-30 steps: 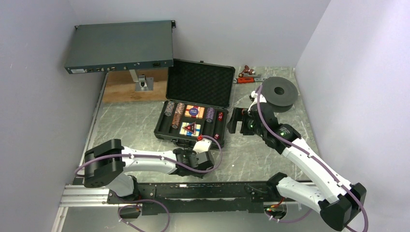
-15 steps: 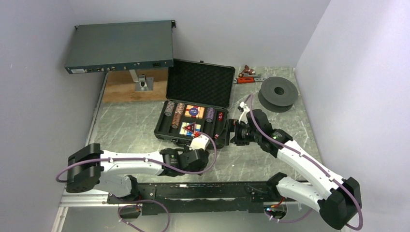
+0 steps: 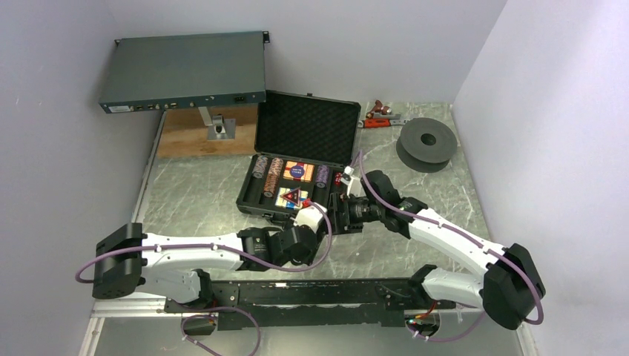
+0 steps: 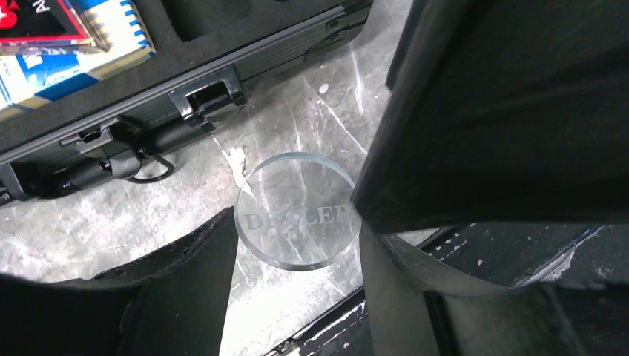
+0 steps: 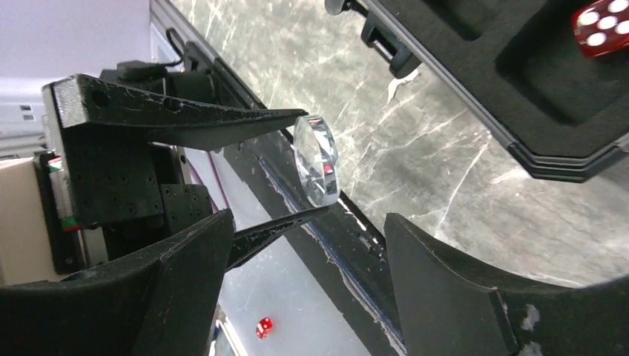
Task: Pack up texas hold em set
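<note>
The black case (image 3: 252, 194) lies open with its foam lid (image 3: 308, 130) up. It holds striped chips (image 3: 267, 174), two card decks (image 3: 297, 170), the triangular marker (image 3: 293, 197) and red dice (image 3: 338, 178). My left gripper (image 3: 317, 219) is in front of the case's right corner. In the left wrist view it (image 4: 297, 222) is shut on a clear round "DEALER" disc (image 4: 297, 211). My right gripper (image 3: 337, 215) is open and empty, facing it. In the right wrist view its jaws (image 5: 308, 252) stand wide around the disc (image 5: 317, 159) without touching it. A die (image 5: 601, 26) sits in the case.
The grey-blue rack unit (image 3: 184, 70) stands raised at the back left above a wooden board (image 3: 200, 133). A black spool (image 3: 424, 143) and a small red tool (image 3: 382, 117) lie at the back right. One red die (image 5: 263, 327) lies on a lower surface beyond the table's near rail.
My right gripper has moved from beside the spool down and left to the case's front right corner, close to my left gripper. My left gripper has shifted slightly toward the case.
</note>
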Controlling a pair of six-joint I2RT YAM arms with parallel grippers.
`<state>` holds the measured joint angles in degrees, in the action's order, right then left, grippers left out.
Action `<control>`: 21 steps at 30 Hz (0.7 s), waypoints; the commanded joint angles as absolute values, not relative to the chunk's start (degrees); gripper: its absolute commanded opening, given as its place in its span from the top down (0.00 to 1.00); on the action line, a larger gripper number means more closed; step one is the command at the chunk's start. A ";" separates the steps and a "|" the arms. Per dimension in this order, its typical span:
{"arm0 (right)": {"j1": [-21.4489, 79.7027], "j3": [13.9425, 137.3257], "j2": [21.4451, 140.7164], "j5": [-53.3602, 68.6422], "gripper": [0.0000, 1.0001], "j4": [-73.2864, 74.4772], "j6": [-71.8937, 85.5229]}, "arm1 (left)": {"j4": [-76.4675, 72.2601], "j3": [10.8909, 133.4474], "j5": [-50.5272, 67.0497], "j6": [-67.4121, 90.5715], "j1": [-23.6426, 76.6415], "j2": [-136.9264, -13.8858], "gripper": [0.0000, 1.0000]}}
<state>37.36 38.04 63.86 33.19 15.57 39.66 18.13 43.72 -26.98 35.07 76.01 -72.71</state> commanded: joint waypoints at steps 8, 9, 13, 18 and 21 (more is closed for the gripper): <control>39.64 38.22 66.41 34.73 0.32 11.34 40.12 | 10.28 45.21 -26.43 28.83 78.23 -69.23 1.00; 39.72 38.28 66.48 34.74 0.33 11.40 40.08 | 9.71 44.85 -26.27 28.44 78.42 -68.72 1.00; 39.73 38.91 66.56 34.11 0.34 12.44 39.49 | 7.97 43.51 -25.64 27.66 78.73 -66.40 1.00; 39.75 39.11 66.31 33.97 0.38 13.03 39.11 | 6.52 42.19 -25.03 26.90 78.84 -64.17 1.00; 39.86 39.02 66.44 34.34 0.48 12.89 39.02 | 6.57 42.27 -25.22 26.71 78.82 -64.22 1.00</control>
